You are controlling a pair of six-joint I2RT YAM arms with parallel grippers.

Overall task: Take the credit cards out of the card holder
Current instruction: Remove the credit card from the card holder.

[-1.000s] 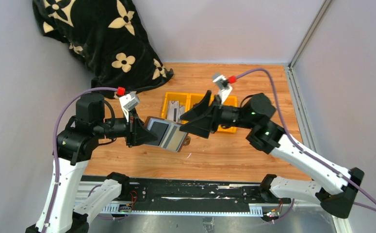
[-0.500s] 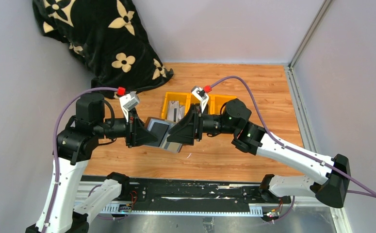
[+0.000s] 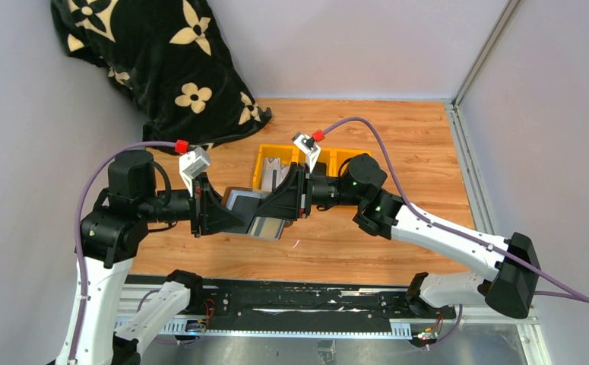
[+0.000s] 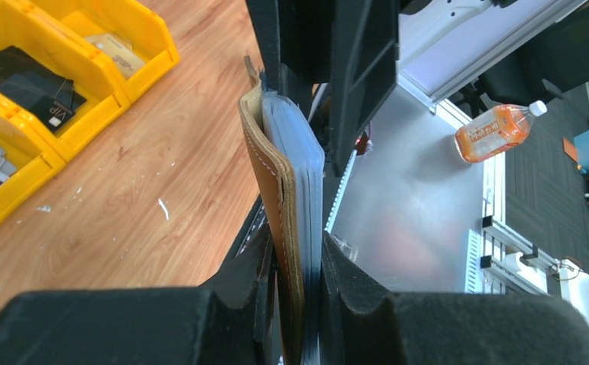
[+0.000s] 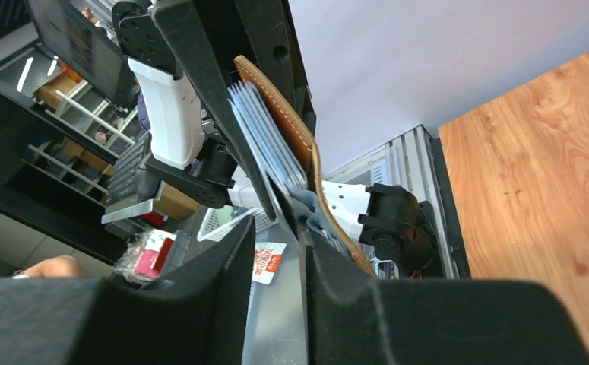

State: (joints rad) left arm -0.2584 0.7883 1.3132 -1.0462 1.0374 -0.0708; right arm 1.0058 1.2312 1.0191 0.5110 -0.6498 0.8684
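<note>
Brown leather made the outside of the card holder [image 3: 268, 228], and its inside was grey. It was up in the air over the wooden table [image 3: 397, 137], between the two arms. It did not touch the table. It was held roughly flat.

The left gripper [image 3: 234, 219] held one end of the card holder. In the left wrist view, its two black fingers [image 4: 352, 289] were clenched on the card holder [image 4: 283, 175]. One finger pressed on the brown leather side. The other pressed on the grey side. The left gripper [image 4: 299, 262] had a firm hold.

The right gripper [image 3: 267, 214] was at the other end. In the right wrist view, the grey pockets of the card holder [image 5: 264, 137] ran down into the thin gap between its fingers [image 5: 223, 289]. The brown leather flap curved past the outside of one finger. The right gripper [image 5: 282, 232] was nearly closed. I could not tell if it was really pinching the pockets or only sitting close around them.

Behind the grippers, the yellow bins [image 3: 261, 156] sat on the table. In the left wrist view, one of the yellow bins [image 4: 116, 72] had a black card [image 4: 36, 87] in it. A black blanket [image 3: 162, 68] with cream flowers lay in the far left corner. An orange bottle [image 4: 500, 131] stood upright on the grey floor past the table.
</note>
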